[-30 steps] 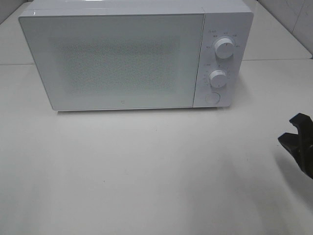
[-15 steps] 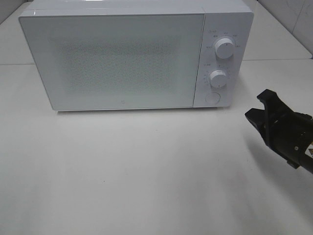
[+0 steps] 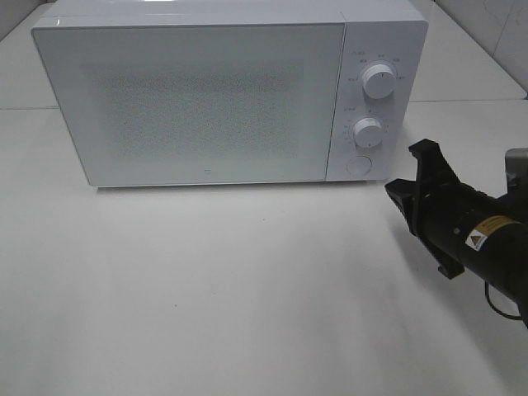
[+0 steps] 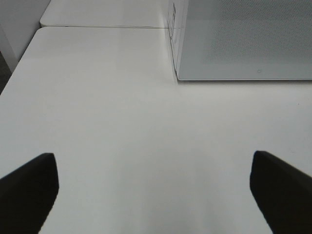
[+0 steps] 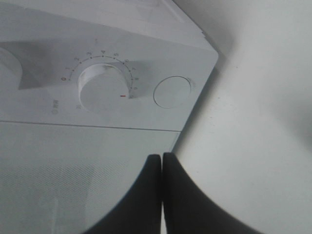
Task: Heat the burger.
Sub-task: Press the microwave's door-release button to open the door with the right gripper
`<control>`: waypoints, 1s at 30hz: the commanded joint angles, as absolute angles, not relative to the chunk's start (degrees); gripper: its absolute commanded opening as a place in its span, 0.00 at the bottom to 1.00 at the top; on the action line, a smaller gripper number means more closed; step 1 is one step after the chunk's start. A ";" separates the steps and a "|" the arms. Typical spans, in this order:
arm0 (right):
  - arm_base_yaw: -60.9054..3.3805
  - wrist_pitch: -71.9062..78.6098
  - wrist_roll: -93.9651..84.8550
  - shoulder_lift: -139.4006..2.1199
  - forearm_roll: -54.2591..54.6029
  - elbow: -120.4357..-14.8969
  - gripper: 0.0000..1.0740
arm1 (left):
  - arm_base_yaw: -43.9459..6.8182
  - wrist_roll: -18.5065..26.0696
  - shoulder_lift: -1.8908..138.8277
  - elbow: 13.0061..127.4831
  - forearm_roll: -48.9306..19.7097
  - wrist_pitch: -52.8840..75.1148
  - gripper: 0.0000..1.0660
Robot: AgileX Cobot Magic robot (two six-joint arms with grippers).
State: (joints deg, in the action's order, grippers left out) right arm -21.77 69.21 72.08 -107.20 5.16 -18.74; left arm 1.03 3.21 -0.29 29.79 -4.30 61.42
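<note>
Microwave (image 3: 206, 91) on the white table (image 3: 247, 289), door closed. No burger in sight. It may be behind the frosted door, cannot tell.

Right gripper (image 3: 396, 190) has its tips pressed together, empty, just off the control panel's lower corner. Likely target is the round button (image 5: 171, 92) below the timer dial (image 5: 103, 87).

To do it well: keep the tips closed, meet the button's centre squarely, push straight in, stay clear of the dial, and don't shove the oven backward.

Left gripper (image 4: 153, 161) is spread wide, empty, low over the table near the door's far end.
</note>
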 commanded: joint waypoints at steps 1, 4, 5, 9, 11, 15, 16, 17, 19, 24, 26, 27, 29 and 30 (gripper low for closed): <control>-22.00 75.57 75.57 -108.75 6.70 -22.23 0.00 | 1.15 3.04 -0.80 29.62 -4.18 61.36 0.94; -22.00 72.82 76.78 -109.84 9.00 -24.52 0.00 | 1.15 3.04 -0.80 29.62 -4.18 61.36 0.94; -22.00 70.93 77.01 -110.29 9.91 -26.18 0.00 | 1.15 3.04 -0.80 29.62 -4.18 61.36 0.94; -22.00 67.84 77.98 -111.33 9.97 -28.93 0.00 | 1.15 3.04 -0.80 29.62 -4.18 61.36 0.94; -22.00 66.23 79.24 -112.24 9.85 -30.48 0.00 | 1.15 3.04 -0.80 29.62 -4.18 61.36 0.94; -22.00 63.48 80.96 -113.90 9.80 -32.95 0.00 | 1.15 3.04 -0.80 29.62 -4.18 61.36 0.94; -22.00 62.11 81.42 -114.48 9.91 -33.80 0.00 | 1.15 3.04 -0.80 29.62 -4.18 61.36 0.94; -22.00 62.11 81.42 -114.48 9.91 -33.80 0.00 | 1.15 3.04 -0.80 29.62 -4.18 61.36 0.94; -22.00 61.54 81.42 -115.57 9.91 -34.84 0.00 | 1.15 3.04 -0.80 29.62 -4.18 61.36 0.94; -22.00 59.19 82.10 -117.63 10.08 -36.67 0.00 | 1.15 3.04 -0.80 29.62 -4.18 61.36 0.94; -22.00 59.13 82.16 -117.91 10.20 -36.84 0.00 | 1.15 3.04 -0.80 29.62 -4.18 61.36 0.94; -22.00 59.19 82.16 -118.60 10.94 -37.18 0.00 | 1.15 3.04 -0.80 29.62 -4.18 61.36 0.94; -22.00 59.07 81.99 -118.95 11.40 -37.36 0.00 | 1.15 3.04 -0.80 29.62 -4.18 61.36 0.94; -22.00 59.01 81.53 -119.12 12.03 -37.64 0.00 | 1.15 3.04 -0.80 29.62 -4.18 61.36 0.94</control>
State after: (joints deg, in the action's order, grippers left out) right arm -21.77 59.53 82.10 -118.83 11.06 -36.84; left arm 1.03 3.21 -0.29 29.79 -4.30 61.42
